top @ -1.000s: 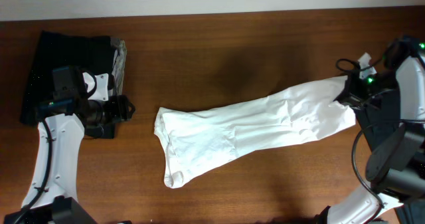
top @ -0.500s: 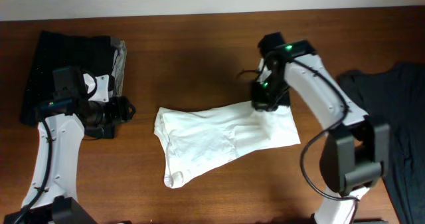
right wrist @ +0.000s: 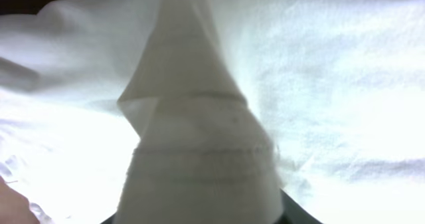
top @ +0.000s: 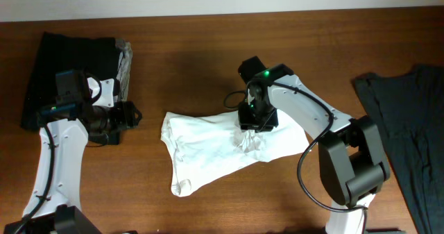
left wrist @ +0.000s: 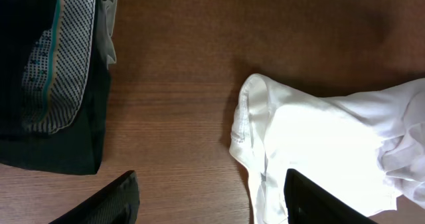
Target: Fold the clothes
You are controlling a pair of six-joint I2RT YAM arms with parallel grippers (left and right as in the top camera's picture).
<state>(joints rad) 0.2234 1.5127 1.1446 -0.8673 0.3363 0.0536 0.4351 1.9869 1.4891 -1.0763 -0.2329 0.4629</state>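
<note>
A white garment point(top: 222, 147) lies in the middle of the table, its right part doubled back over itself. My right gripper point(top: 254, 119) is closing on a hemmed edge of the white garment point(right wrist: 199, 151) over the garment's middle. My left gripper point(top: 128, 114) is open and empty, just left of the garment's left end point(left wrist: 265, 137). Its two fingers point(left wrist: 209, 201) show at the bottom of the left wrist view, the left one over bare wood, the right one over the white garment.
A stack of folded dark clothes point(top: 69, 60) with a dotted grey piece point(left wrist: 60, 58) sits at the back left. A dark garment point(top: 409, 123) lies spread at the right edge of the table.
My right gripper has carried the garment's right end leftward across the table, folding it over the middle. The dark garment at the right came into view. The left arm has not moved.
</note>
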